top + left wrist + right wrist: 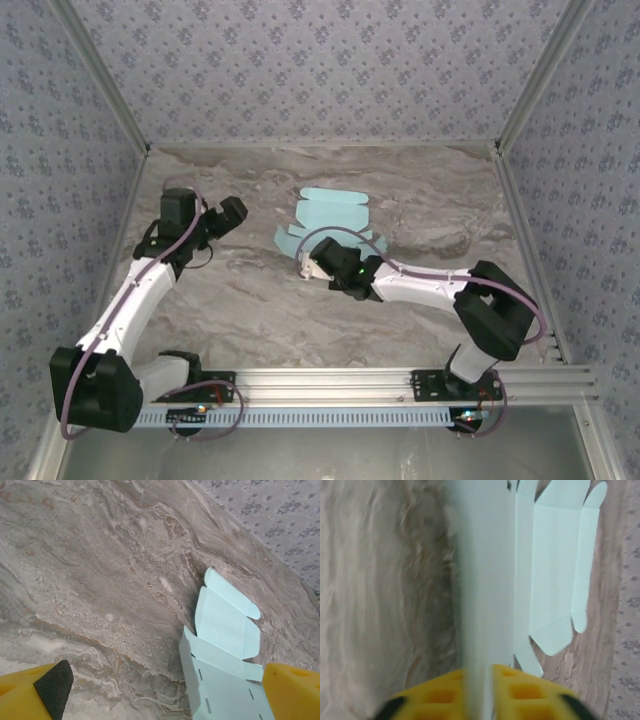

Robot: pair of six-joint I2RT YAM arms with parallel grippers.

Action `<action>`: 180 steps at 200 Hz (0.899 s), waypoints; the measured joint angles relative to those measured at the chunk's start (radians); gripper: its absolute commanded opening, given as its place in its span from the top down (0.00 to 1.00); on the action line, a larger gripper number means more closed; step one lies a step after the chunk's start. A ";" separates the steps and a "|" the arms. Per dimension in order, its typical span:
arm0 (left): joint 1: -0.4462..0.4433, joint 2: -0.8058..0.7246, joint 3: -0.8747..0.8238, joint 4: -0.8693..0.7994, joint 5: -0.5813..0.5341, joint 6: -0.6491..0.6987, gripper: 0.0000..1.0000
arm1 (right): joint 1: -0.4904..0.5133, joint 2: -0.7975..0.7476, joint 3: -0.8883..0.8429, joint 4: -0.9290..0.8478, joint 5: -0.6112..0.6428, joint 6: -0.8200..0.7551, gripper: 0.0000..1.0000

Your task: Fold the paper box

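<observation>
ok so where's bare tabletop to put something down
The grey marble tabletop is bare between the left arm and right arm, and right of the pale blue card sheet. Crowded at centre: the right gripper meets the sheet's near edge.

Top view looks down from high, well off the paper box. My left wrist view faces it near; right wrist sits against it. All share it.
</observation>
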 measured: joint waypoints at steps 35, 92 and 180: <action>0.000 -0.027 -0.069 0.102 0.020 0.022 0.01 | -0.107 -0.050 0.056 -0.124 -0.098 0.148 0.47; -0.050 0.091 -0.156 0.250 0.054 0.014 0.01 | -0.203 -0.278 0.049 -0.120 -0.410 0.707 0.38; -0.121 0.235 -0.133 0.282 0.023 -0.034 0.01 | -0.078 -0.428 -0.311 -0.086 -0.112 2.057 0.18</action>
